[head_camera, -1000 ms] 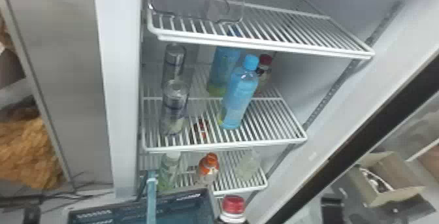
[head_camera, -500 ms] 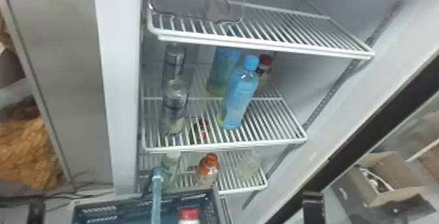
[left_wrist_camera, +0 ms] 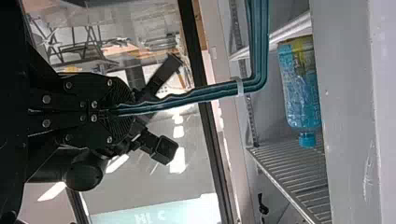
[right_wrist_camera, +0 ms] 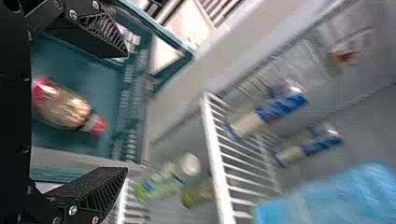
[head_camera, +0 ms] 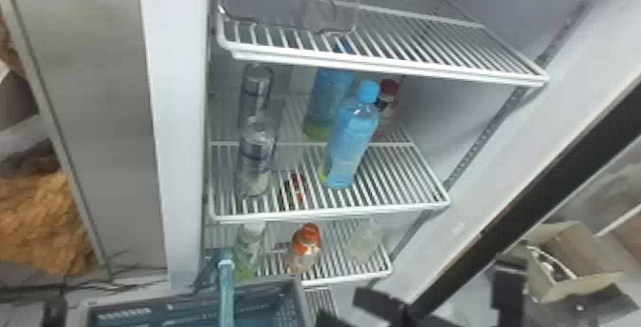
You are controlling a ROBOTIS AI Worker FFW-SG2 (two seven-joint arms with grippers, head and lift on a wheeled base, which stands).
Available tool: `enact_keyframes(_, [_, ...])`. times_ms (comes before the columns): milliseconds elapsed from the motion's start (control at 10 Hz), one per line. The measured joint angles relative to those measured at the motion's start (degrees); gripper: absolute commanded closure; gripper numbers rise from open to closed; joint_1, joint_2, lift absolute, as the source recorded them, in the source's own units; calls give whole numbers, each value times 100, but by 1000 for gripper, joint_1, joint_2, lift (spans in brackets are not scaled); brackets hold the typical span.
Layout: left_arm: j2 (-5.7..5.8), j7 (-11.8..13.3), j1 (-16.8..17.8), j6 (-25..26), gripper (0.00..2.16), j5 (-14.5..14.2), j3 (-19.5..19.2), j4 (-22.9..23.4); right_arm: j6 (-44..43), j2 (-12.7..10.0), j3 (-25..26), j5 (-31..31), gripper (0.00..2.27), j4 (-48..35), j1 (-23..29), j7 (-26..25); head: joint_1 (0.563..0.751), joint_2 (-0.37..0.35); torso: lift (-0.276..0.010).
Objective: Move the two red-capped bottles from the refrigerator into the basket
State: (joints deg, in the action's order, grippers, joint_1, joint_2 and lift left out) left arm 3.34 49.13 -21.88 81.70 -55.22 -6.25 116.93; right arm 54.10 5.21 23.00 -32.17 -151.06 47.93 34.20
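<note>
The refrigerator stands open, its middle shelf bearing one red-capped bottle upright at the back right, partly behind a blue-capped bottle. Below and in front, the basket hangs by its handle from the left gripper, whose fingers are closed on it. The right gripper is wide open with nothing between its fingers, and is the nearer to that bottle, which lies higher, deeper in and slightly to its right. The bottle's long axis is vertical, so a level reach with a finger on either side should suit; coming in along the right wall looks best, as the blue-capped bottle could be knocked.

The head view gives the shelf target, its red cap above the blue-capped bottle's shoulder; the right wrist view gives the basket's inside, with the other bottle, red-capped too, apparently on its side. One seems left to fetch.
</note>
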Motion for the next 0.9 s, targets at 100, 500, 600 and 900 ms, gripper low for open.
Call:
enact_keyframes(100, [-5, 0, -19, 0, 1200, -12, -12, 0, -308, -78, 181, 50, 162, -4, 2, -1, 695, -350, 0])
enact_keyframes(500, [-17, -27, -71, -11, 1200, -71, -26, -1, -1403, -268, 567, 408, 163, -7, -111, -296, 695, -350, 0])
enact_keyframes(600, [-17, -27, -75, -14, 1200, -74, -14, -1, -1686, -318, 629, 524, 162, 126, -244, -335, 695, -350, 0])
enact_keyframes(900, [-17, -26, -65, -15, 1200, -105, 35, -1, -2425, -385, 659, 621, 157, 521, -521, -542, 695, -350, 0])
